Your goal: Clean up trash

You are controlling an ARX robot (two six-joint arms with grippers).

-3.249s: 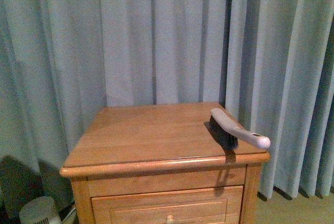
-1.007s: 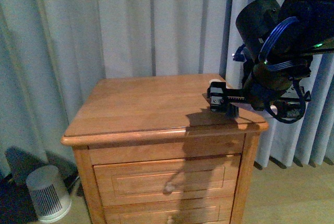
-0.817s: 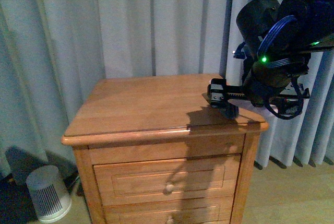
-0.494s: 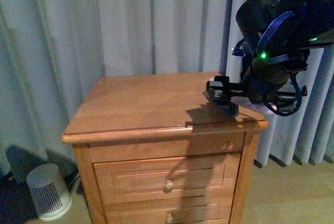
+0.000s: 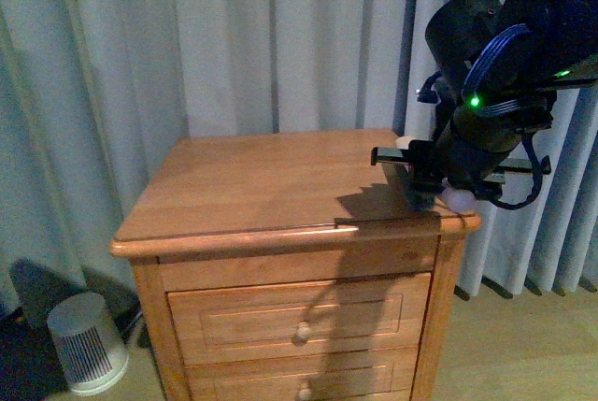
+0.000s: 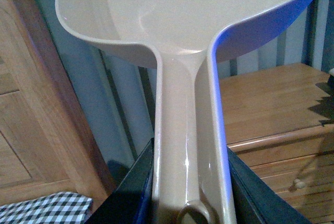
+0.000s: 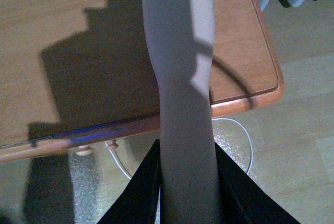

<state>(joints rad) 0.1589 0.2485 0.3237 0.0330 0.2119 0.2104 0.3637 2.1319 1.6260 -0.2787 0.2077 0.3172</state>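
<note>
No trash shows in any view. In the front view my right gripper (image 5: pixel 432 177) hovers over the right front corner of the wooden nightstand (image 5: pixel 252 191), shut on the pale handle of the brush (image 5: pixel 458 199). Seen from the right wrist, the brush (image 7: pixel 177 51) runs out from between the black fingers of that gripper (image 7: pixel 188 182), over the nightstand's edge (image 7: pixel 245 101). My left gripper (image 6: pixel 190 182) is shut on the handle of the beige dustpan (image 6: pixel 177 10), held up in the air. The pan's scoop fills the top of the left wrist view and is empty.
Grey-blue curtains (image 5: pixel 234 46) hang behind the nightstand. A small white ribbed appliance (image 5: pixel 86 340) stands on the floor at its left. A white cable (image 7: pixel 245 145) loops on the floor below the right corner. Wooden furniture (image 6: pixel 31 119) and a checked cloth (image 6: pixel 42 205) are beside the dustpan.
Three seconds ago the brush lay alone on the nightstand's right front corner. The right arm has since come in over it and taken its handle, and has just shifted it slightly.
</note>
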